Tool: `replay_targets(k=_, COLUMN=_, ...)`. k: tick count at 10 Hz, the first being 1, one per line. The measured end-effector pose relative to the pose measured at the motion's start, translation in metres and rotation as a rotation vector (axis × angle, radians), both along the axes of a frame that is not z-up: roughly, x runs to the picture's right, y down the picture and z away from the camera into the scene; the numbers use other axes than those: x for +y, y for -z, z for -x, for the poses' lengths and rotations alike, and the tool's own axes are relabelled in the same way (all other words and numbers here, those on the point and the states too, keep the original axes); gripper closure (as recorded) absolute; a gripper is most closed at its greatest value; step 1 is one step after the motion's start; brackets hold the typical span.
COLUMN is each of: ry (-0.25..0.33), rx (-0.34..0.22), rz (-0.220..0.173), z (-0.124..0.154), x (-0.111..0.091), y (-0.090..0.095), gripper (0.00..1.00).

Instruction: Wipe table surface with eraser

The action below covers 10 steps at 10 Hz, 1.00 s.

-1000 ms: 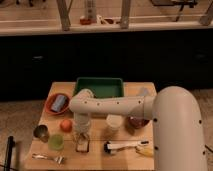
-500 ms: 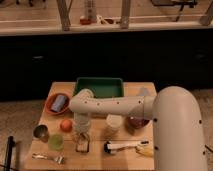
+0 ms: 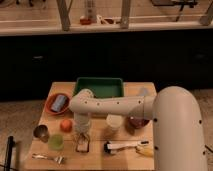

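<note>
Tan wood forms the table surface (image 3: 92, 161), a roughly square top crowded with small things. The robot's white arm (image 3: 115, 105) reaches across the middle of it from the right and turns down at its left end. There the gripper (image 3: 82, 133) points straight down in the front-left part of the table. Directly beneath it the eraser (image 3: 82, 145) lies flat on the wood, a small block with dark edges and a pale middle. The gripper's tip meets its top or sits just over it. Whether the gripper is spread or shut, and whether it is pinching the block, cannot be told from this view. A green cup (image 3: 56, 142) stands just left of the eraser, with a metal cup (image 3: 41, 132) beyond it and an orange fruit (image 3: 66, 125) behind. A fork (image 3: 47, 158) lies near the front-left edge. To the right of the eraser a brush (image 3: 122, 146) with a white handle lies on its side, and something yellow, perhaps a banana (image 3: 145, 151), lies beside it. A green tray (image 3: 100, 81) sits at the back, and an orange bowl (image 3: 52, 109) at the left holds a bluish can (image 3: 59, 102). A white cup (image 3: 114, 121) and a dark bowl (image 3: 138, 123) stand partly hidden under the arm.
</note>
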<state>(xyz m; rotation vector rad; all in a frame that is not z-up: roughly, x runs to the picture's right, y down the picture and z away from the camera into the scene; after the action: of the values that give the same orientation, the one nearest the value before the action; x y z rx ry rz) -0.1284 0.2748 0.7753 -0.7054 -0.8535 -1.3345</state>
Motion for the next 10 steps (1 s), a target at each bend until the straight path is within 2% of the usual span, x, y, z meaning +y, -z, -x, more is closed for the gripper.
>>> replay_targets(k=10, ry=0.0, rx=0.0, rz=0.0, z=-0.0001, x=0.0001, y=0.0, gripper=1.0)
